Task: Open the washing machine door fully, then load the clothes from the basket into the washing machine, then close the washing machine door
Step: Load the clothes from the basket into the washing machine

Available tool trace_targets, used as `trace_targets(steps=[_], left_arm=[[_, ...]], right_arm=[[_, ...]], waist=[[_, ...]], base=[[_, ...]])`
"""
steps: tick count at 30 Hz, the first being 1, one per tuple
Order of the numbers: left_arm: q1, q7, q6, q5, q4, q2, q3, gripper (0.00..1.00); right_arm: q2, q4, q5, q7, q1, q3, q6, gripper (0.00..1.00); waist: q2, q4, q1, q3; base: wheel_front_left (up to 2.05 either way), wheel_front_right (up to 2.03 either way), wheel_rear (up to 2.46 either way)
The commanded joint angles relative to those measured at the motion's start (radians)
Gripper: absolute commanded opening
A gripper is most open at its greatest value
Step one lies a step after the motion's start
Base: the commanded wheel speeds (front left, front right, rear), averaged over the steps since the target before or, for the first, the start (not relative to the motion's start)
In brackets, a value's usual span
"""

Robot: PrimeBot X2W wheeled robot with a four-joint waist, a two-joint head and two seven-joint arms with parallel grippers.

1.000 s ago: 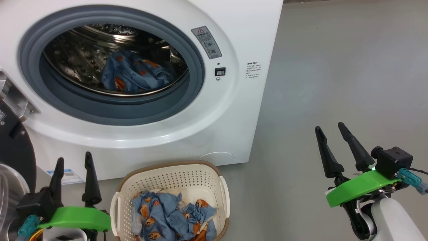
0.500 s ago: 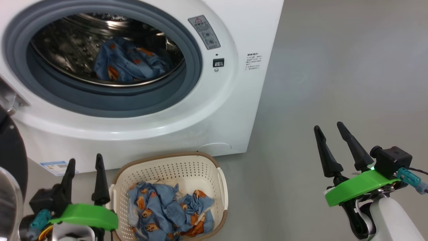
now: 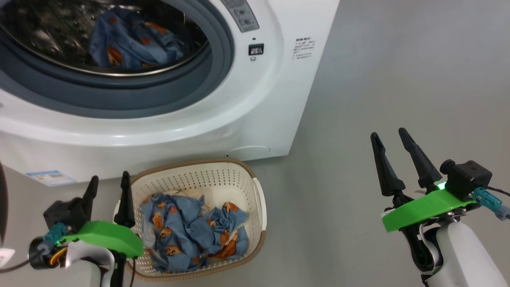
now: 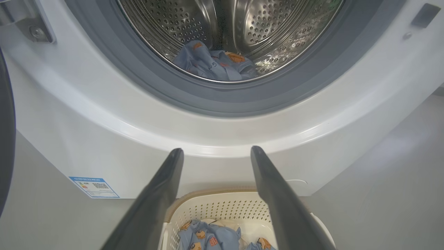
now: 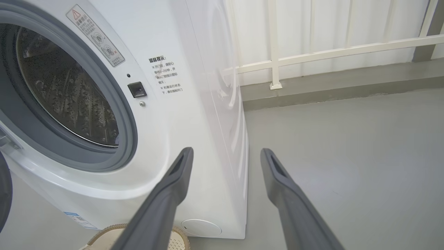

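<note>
White glossy washing machine (image 3: 247, 99), grey rubber ring (image 3: 119, 99), perforated steel drum (image 4: 270, 31), red-triangle warning sticker (image 5: 94, 34), Chinese printed notice (image 5: 167, 75), blue label (image 4: 93, 186), blue printed clothes (image 3: 187, 231) in cream perforated basket (image 3: 223, 181) before it and in drum, left gripper (image 3: 110, 175) and right gripper (image 3: 387, 132) spread, empty.

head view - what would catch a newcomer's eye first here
The washing machine dominates the upper left, its round mouth uncovered, with some of the blue cartoon-print clothes lying inside it. Just below it on the grey floor stands the cream basket holding more of them. The left gripper hangs beside the basket's left rim and the right gripper over bare floor at the right, both with jaws open.
</note>
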Motion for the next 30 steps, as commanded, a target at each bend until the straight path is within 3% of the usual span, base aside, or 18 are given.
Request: trace_targets(steps=[1, 16, 30], left_arm=[[-0.039, -0.001, -0.008, -0.010, -0.001, 0.034, 0.024, 1.00], [-0.190, 0.002, -0.023, -0.034, 0.203, 0.101, -0.032, 1.00], [-0.359, 0.122, -0.028, -0.094, 0.453, 0.155, -0.147, 1.00]], right_arm=[[0.006, -0.030, -0.011, -0.005, -0.019, 0.015, 0.002, 1.00], [0.052, -0.062, -0.021, -0.005, -0.089, 0.002, 0.002, 1.00], [0.095, -0.089, -0.020, -0.005, -0.142, 0.013, 0.002, 1.00]], waist=[[0.0000, -0.010, 0.0000, 0.044], [0.0000, -0.072, 0.0000, 0.247], [0.0000, -0.146, 0.0000, 0.414]], base=[[0.00, 0.00, 0.00], [0.00, 0.00, 0.00], [0.00, 0.00, 0.00]])
